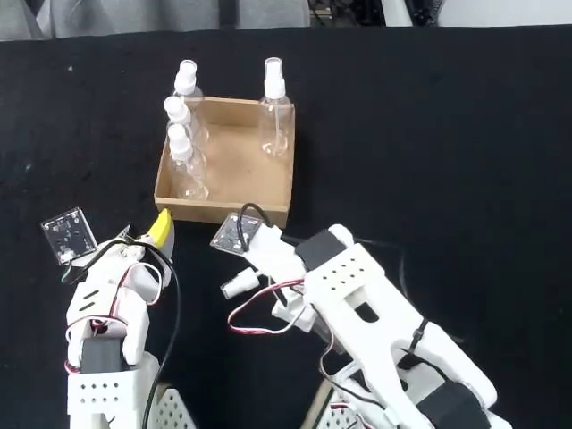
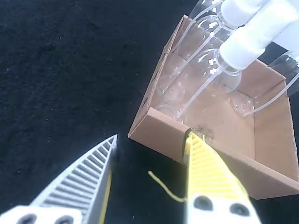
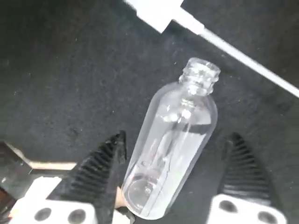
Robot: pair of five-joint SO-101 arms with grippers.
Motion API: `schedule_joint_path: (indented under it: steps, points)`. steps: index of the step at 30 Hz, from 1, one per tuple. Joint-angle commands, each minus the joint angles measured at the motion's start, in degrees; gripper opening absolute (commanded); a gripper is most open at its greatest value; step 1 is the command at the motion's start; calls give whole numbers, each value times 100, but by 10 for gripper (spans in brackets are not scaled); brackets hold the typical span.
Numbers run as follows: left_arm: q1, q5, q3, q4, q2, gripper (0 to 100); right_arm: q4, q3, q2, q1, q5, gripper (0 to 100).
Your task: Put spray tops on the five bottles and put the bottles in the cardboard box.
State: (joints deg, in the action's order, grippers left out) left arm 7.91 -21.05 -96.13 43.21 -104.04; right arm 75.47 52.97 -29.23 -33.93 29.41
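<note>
**A:** How do the two arms stand?

**B:** In the high view we see both based at the near edge of the table point(image 1: 447, 134), folded low, with their wrists toward the box point(image 1: 223, 213). The left gripper point(image 2: 152, 137) hangs before the box's near left corner. Its jaws are partly open and hold nothing. Its yellow finger point(image 2: 205, 163) lies just beside the front wall, and we cannot tell whether it touches.

**A:** And the right?

**B:** The right gripper point(image 3: 177, 137) points straight down over the table. Its jaws are spread wide, one on either side of the bottle point(image 3: 173, 154), and neither grips it.

**A:** Where does that bottle lie?

**B:** On its side on the table, with its neck open and bare. The spray top point(image 3: 156, 11) lies just beyond the neck and apart from it, its tube running off across the table.

**A:** What stands around?

**B:** Four capped bottles point(image 1: 275, 107) stand upright in the box. Three are in a row along one side wall and one is in the far corner opposite.

**A:** Where do the views differ?

**B:** From above, the right arm point(image 1: 357, 286) covers the open bottle, while the right wrist view gives it plainly. The left wrist view gives the capped bottles from low and close. We also note there a thin yellow strand point(image 2: 163, 186) sticking out from the yellow finger between the left jaws.
</note>
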Motion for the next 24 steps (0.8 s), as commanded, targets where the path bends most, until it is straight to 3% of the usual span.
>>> schedule_joint_path:
  steps: [1, 24]
  points:
    - [22, 35, -127, -70, -35, 213, -343, 110, 22, 176, 18, 247]
    - [22, 35, -127, -62, -35, 213, -809, 585, 22, 185, 18, 243]
